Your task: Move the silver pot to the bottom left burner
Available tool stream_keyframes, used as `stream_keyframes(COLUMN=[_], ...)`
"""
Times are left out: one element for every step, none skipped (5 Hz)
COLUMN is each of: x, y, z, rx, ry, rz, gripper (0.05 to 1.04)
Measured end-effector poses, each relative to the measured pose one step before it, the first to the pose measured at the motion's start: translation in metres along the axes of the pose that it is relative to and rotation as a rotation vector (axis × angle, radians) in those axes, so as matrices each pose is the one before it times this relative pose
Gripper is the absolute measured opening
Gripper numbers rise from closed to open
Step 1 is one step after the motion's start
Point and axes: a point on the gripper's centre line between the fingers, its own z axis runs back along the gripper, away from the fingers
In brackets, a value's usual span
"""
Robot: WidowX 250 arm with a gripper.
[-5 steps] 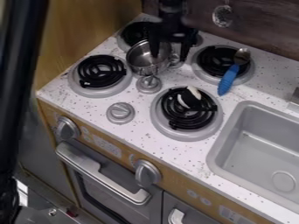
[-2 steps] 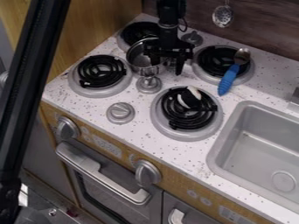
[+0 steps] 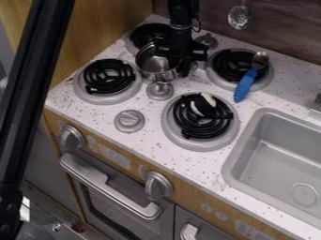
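Note:
My gripper (image 3: 178, 66) is at the right side of the silver pot (image 3: 148, 63), its fingers drawn together on the pot's right rim. The pot stands upright, overlapping the near edge of the back left burner (image 3: 141, 33). To the pot's left and nearer the stove's front is the bottom left burner (image 3: 108, 76), with black coils and a grey ring and nothing on it. The gripper covers part of the pot's right side.
A black-and-white object (image 3: 203, 104) lies on the front right burner (image 3: 198, 129). A blue-handled spoon (image 3: 246, 85) rests across the back right burner (image 3: 229, 64). Knobs (image 3: 129, 121) rise from the stovetop, and a grey sink (image 3: 276, 161) is at right.
The gripper came lower between the first two frames, with its fingers apart; since then they have drawn together at the pot's rim. The pot has barely moved.

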Motion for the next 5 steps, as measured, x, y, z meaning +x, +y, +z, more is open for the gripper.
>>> stream_keyframes(x=[-0.00319, -0.00609, -0.00736, -0.01895, -0.01399], y=[-0.00084, 0.00928, 0.01512, 0.01464, 0.02584], z=[0.01858, 0.02387, 0.02938, -0.00426, -0.01358], rx=[0.0164, 0.0533, 0.0543, 0.0288, -0.0038], ry=[-0.0146, -0.0409, -0.0485, 0.0329, 0.0369], rz=[-0.0609, -0.0556, -0.0254, 0.0035, 0.0555], gripper=[0.095, 0.074, 0.074, 0.074, 0.074])
